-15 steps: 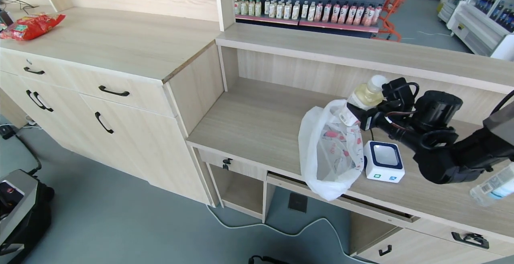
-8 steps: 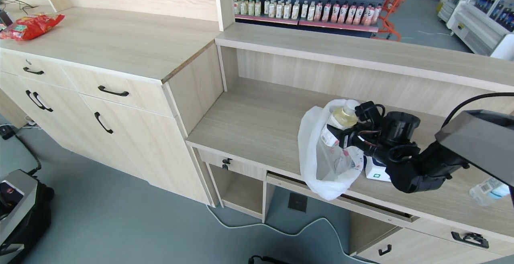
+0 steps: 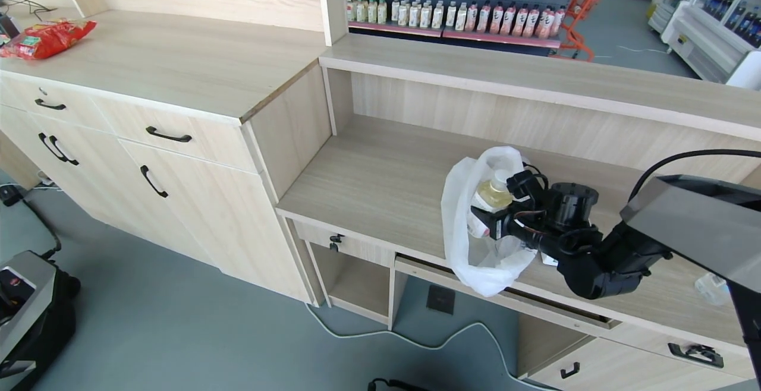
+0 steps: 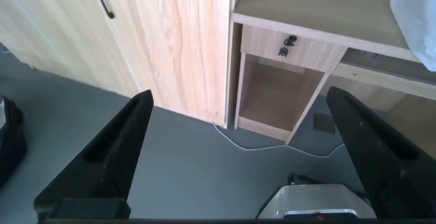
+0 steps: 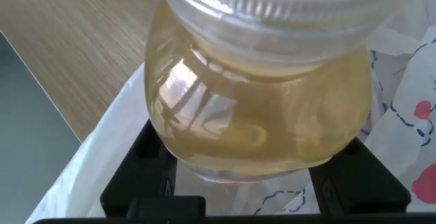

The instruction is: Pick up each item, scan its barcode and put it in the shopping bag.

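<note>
Bottle (image 3: pixel 492 195) sat pinched in my right tool (image 3: pixel 498 220) inside shopping bag (image 3: pixel 459 224) mouth, centre-right | bagging step | next, I judged: let go, withdraw | left tool (image 4: pixel 238 149) was spread

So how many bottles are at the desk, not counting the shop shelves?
2. The yellowish bottle is in the right gripper, inside the shopping bag mouth; a clear bottle lies far right on the counter. The bag may hide more.

Pale yellow bottle (image 3: pixel 492 195); white bag (image 3: pixel 456 233) with red print
</note>
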### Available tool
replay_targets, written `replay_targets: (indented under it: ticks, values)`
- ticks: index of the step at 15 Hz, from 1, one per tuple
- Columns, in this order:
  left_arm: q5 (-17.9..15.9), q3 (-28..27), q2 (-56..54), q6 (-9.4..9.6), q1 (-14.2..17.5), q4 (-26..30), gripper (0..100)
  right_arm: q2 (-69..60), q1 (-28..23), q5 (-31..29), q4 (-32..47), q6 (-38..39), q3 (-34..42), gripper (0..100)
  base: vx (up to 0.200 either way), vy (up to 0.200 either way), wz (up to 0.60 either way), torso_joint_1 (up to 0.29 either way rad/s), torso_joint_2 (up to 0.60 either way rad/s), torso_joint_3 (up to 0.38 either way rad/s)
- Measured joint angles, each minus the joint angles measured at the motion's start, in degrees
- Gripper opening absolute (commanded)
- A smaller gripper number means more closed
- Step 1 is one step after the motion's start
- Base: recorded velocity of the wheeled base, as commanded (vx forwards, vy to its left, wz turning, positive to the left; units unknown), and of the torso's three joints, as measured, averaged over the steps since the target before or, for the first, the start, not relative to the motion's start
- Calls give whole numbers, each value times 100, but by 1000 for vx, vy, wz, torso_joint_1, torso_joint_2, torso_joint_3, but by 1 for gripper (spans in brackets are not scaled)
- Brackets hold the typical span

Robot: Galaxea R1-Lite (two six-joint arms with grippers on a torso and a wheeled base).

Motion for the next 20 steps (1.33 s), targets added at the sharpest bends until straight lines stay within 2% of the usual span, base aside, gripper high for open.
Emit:
replay_targets:
  ticks: [2, 3, 9, 13, 18, 20]
  values:
    - [0, 0, 0, 0, 2, 0, 100, 27, -17, -7, 0, -5, 113, 0, 0, 0, 0, 0, 0, 0]
    - [-2, 0, 0, 0, 0, 0, 100, 35, -15, -5, -2, -10, 177, 100, 0, 0, 0, 0, 0, 0]
    - [0, 0, 0, 0, 0, 0, 100, -133, -17, 0, -27, -11, 271, 100, 0, 0, 0, 0, 0, 0]
    - [0, 0, 0, 0, 0, 0, 100, -1078, -152, 0, 202, -24, 745, 100, 0, 0, 0, 0, 0, 0]
    - [0, 0, 0, 0, 0, -2, 100, -3173, -624, -20, 1130, -273, 1866, 100, 0, 0, 0, 0, 0, 0]
    - [0, 0, 0, 0, 0, 0, 100, -3952, -1100, -295, 1870, -792, 2178, 100, 0, 0, -600, 5, -2, 0]
